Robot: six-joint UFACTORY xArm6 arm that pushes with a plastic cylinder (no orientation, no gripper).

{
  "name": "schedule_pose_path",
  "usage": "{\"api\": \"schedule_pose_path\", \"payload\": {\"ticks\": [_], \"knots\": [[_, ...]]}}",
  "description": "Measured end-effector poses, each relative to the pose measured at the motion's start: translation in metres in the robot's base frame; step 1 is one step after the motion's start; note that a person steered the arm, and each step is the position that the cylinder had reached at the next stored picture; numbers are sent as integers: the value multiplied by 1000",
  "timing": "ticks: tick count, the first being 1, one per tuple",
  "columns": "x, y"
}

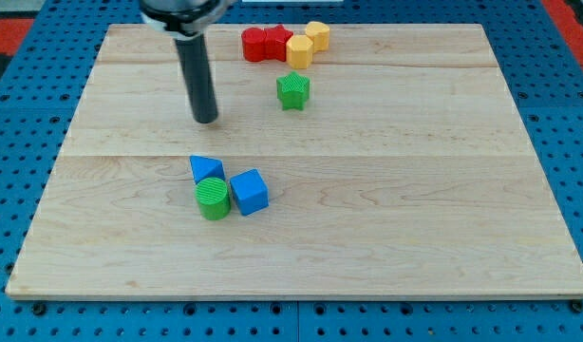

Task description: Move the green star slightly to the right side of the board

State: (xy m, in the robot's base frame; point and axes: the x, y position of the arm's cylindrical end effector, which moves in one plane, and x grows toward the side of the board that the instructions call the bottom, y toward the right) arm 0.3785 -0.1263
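Note:
The green star (pixel 293 90) sits on the wooden board (pixel 415 190) near the view's top, a little right of the middle, just below the yellow blocks. My tip (pixel 206 120) stands on the board to the left of the star and slightly lower, well apart from it. The rod rises from the tip to the view's top edge.
Two red blocks (pixel 264 44) and two yellow blocks (pixel 308 43) cluster at the view's top, just above the star. A blue triangle (pixel 205 169), a green cylinder (pixel 213 198) and a blue cube (pixel 249 191) sit together below my tip. A blue pegboard (pixel 567 114) surrounds the board.

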Motion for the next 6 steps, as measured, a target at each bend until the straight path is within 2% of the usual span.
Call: {"api": "schedule_pose_path", "payload": {"ticks": [1, 2, 4, 5, 6], "knots": [[-23, 41], [-28, 93], [-45, 86], [-69, 159], [-58, 196]]}}
